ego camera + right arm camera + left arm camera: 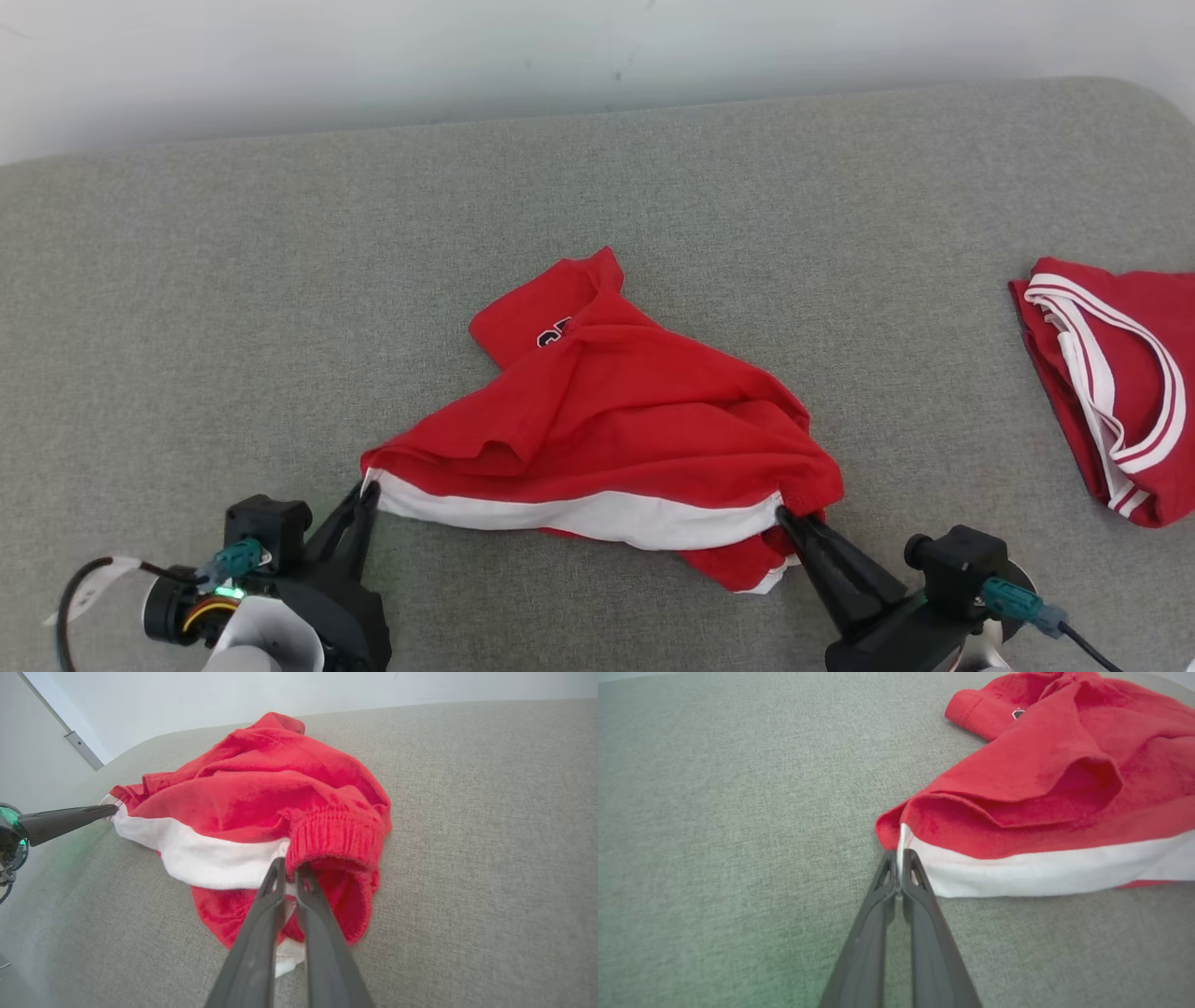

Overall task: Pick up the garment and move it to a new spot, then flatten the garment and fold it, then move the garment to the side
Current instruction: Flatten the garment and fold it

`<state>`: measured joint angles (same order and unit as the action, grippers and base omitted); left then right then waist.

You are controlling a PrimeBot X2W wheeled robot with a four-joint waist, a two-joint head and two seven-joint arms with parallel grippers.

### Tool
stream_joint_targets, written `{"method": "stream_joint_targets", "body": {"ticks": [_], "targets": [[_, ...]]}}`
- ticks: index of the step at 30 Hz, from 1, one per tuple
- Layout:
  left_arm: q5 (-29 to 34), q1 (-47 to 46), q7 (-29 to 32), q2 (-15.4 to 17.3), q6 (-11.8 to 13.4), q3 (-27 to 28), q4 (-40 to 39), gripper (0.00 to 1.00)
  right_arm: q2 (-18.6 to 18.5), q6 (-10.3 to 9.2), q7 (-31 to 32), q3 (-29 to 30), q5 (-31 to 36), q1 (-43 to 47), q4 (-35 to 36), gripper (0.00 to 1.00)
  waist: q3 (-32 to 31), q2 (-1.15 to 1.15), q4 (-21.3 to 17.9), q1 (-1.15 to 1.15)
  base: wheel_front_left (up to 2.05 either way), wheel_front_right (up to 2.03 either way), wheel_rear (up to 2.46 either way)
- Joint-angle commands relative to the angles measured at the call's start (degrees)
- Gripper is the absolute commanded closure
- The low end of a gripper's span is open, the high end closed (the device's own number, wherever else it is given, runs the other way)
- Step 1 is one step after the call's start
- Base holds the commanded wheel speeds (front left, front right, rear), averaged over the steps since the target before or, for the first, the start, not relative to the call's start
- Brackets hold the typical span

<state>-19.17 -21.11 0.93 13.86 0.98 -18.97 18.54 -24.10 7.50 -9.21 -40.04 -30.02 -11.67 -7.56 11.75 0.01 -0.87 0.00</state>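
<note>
Looking down from the head view at a grey woven-fabric surface [280, 280], with a crumpled red cloth garment [616, 420] lying close to the middle of its near edge and bunching up toward the centre. Pinching the garment's near-left corner with the left gripper [366, 495], fingers closing tight on the white band [579, 513] running along the hem. Biting into the garment's near-right end with the right gripper [786, 515], tips sinking among red folds. Also lying there, well apart at the right edge, a second red garment [1111, 392] with white stripes, and rising beyond the far edge, a pale wall [467, 56]. Looking along the left wrist view, left gripper [900, 856] squeezing a thin white edge of the band [1041, 872] between fingers standing almost together, red folds [1041, 788] spreading away to the upper right. Looking along the right wrist view, right gripper [290, 868] standing narrow, tips closing on the lower rim of a ribbed red cuff [334, 833] of the garment [261, 793], with the left gripper [110, 808] reaching in from the left and touching the far white corner.
</note>
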Motion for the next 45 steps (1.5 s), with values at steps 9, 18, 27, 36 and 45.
{"method": "stream_joint_targets", "body": {"ticks": [9,18,27,36,45], "targets": [[-1.32,1.22,-2.64,1.11,2.85,2.91,-9.24,1.00,-3.22,-0.02,0.18,3.14,-6.94,0.59,9.28,1.00,-1.54,-0.01,-0.07,0.00,0.00,0.00,0.00],[-4.10,-1.00,-3.95,-0.27,5.92,7.07,-21.93,1.00,-4.90,-0.02,1.10,9.52,-13.69,-3.41,18.09,1.00,-3.52,-0.01,0.55,0.00,0.00,0.00,0.00],[-5.17,-4.93,-4.29,-1.78,7.70,8.72,-31.11,1.00,-4.98,-0.02,0.90,13.18,-16.06,-10.12,21.96,1.00,-5.34,-0.01,0.83,0.00,0.00,0.00,0.00],[-3.61,-12.04,-4.37,-1.28,8.11,9.10,-38.98,1.00,-6.01,-0.02,1.50,16.51,-16.81,-16.30,22.88,1.00,-6.70,-0.01,1.24,0.00,0.00,0.00,0.00],[-3.34,-15.45,-2.13,-0.88,7.62,7.63,-39.13,1.00,-5.55,-0.02,2.18,16.13,-17.01,-19.08,20.80,1.00,-5.46,-0.01,1.43,0.00,0.00,0.00,0.00]]}}
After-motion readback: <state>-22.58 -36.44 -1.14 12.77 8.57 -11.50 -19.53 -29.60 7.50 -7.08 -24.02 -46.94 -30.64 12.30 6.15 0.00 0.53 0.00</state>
